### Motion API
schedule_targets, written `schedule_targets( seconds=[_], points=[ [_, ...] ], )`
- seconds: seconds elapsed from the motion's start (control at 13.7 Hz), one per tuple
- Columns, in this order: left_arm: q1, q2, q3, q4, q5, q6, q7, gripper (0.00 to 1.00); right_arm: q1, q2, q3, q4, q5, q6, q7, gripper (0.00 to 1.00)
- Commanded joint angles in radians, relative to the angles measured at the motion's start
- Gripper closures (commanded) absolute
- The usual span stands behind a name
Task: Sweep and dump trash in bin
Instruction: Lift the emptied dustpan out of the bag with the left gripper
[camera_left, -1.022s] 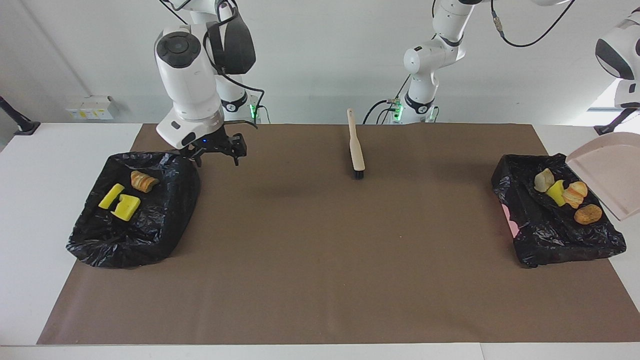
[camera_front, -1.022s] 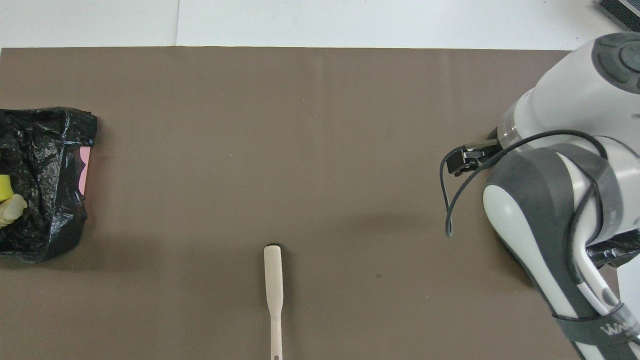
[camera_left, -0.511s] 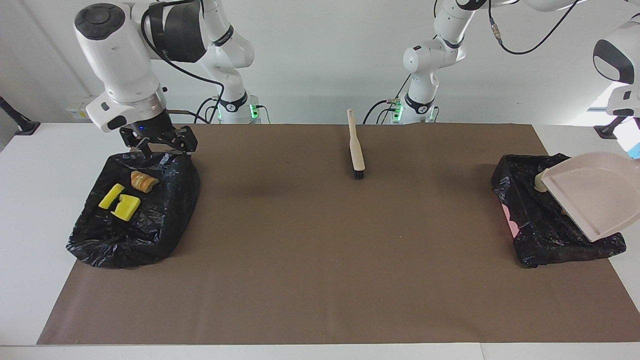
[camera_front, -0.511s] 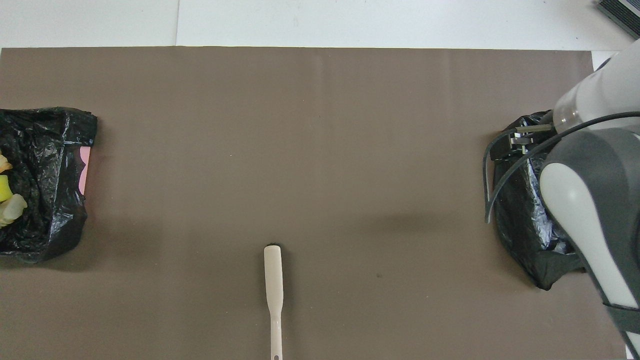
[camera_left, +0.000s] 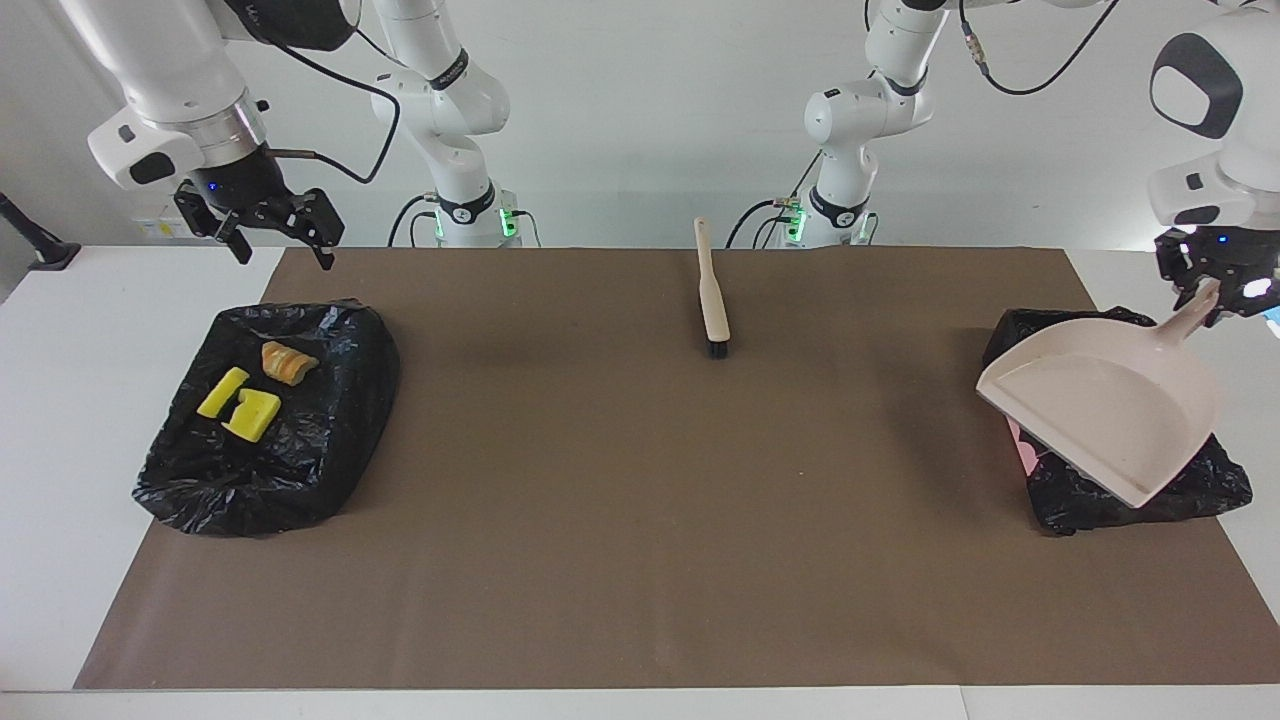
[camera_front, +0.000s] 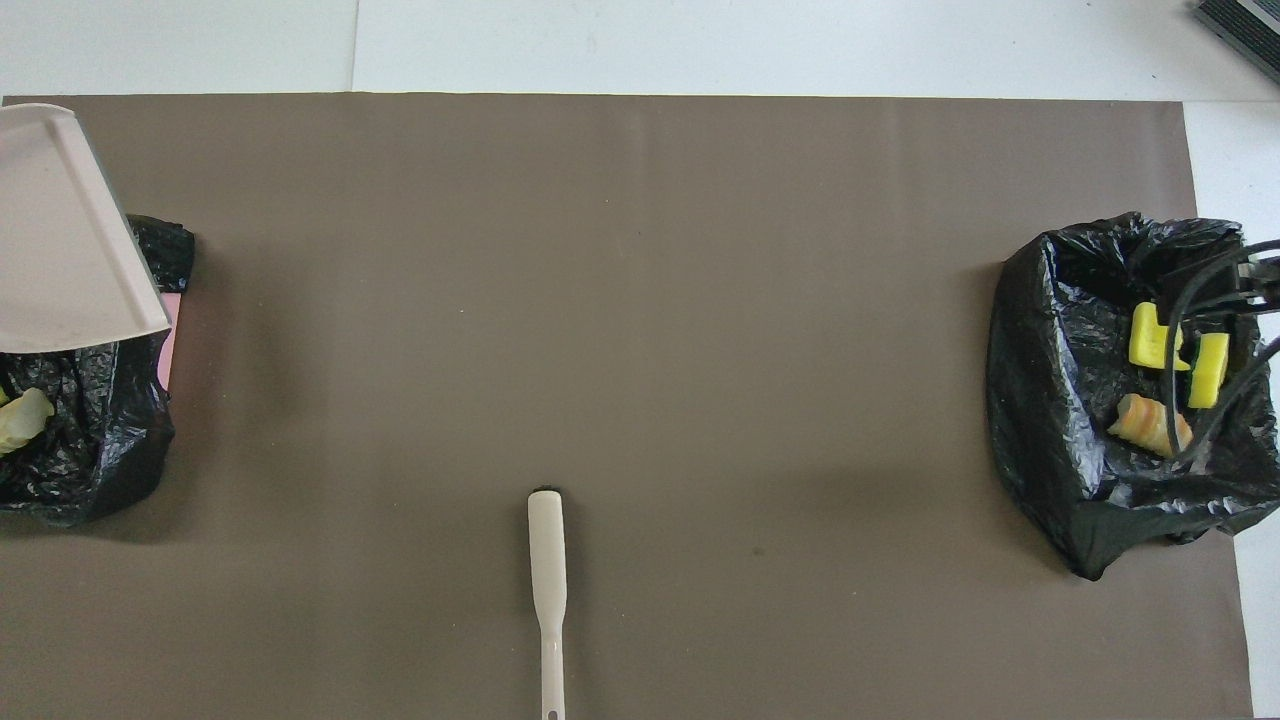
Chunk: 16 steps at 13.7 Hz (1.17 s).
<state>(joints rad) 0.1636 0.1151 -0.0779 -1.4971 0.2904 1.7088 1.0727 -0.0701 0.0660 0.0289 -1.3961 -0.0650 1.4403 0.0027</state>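
1. The left claw (camera_left: 1212, 285) is up in the air at the left arm's end of the table, closed tight on the handle of a pale pink dustpan (camera_left: 1105, 415).
2. The dustpan hangs tilted over a black bag (camera_left: 1130, 485) that lies on the brown mat (camera_left: 640, 520) near that end's edge, and it hides most of the bag.
3. In the overhead view one pale lump of trash (camera_front: 20, 425) shows in this bag, beside the dustpan's rim.
4. The right claw (camera_left: 278, 232) hangs above the table's corner nearest the right arm's base, fingers spread wide with nothing between them.
5. A second black bag (camera_left: 270, 420) lies near the right arm's end; in it are two yellow chunks (camera_left: 240, 405) and a brown bread-like piece (camera_left: 287, 362).
6. A beige brush (camera_left: 712, 300) lies on the mat at the middle of the robots' edge, bristles pointing away from the robots.
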Motion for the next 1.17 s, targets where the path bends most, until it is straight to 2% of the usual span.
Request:
schedule_targets(
  seconds=[0.0,0.22,0.44,0.66,0.88,1.1],
  points=[
    [-0.083,-0.048,0.012,-0.069,-0.137,0.000,-0.288,1.00,0.004,-0.048,-0.007,-0.035,0.021,-0.002,-0.007,0.00],
    [-0.186,-0.054,0.012,-0.095,-0.212,0.046,-0.703,1.00,0.003,-0.051,-0.006,-0.038,0.024,0.000,-0.013,0.00],
    [-0.277,-0.052,0.010,-0.094,-0.241,0.052,-0.917,1.00,0.003,-0.055,-0.006,-0.046,0.037,-0.003,0.009,0.00],
    [-0.419,-0.029,0.010,-0.098,-0.261,0.089,-1.162,1.00,0.003,-0.055,-0.007,-0.047,0.076,0.000,0.065,0.00],
    [-0.515,0.003,0.012,-0.117,-0.298,0.156,-1.302,1.00,0.015,-0.058,-0.003,-0.052,0.076,0.002,0.066,0.00],
    [-0.579,0.075,0.012,-0.118,-0.298,0.216,-1.392,1.00,0.016,-0.058,-0.001,-0.052,0.076,-0.004,0.065,0.00]
  ],
)
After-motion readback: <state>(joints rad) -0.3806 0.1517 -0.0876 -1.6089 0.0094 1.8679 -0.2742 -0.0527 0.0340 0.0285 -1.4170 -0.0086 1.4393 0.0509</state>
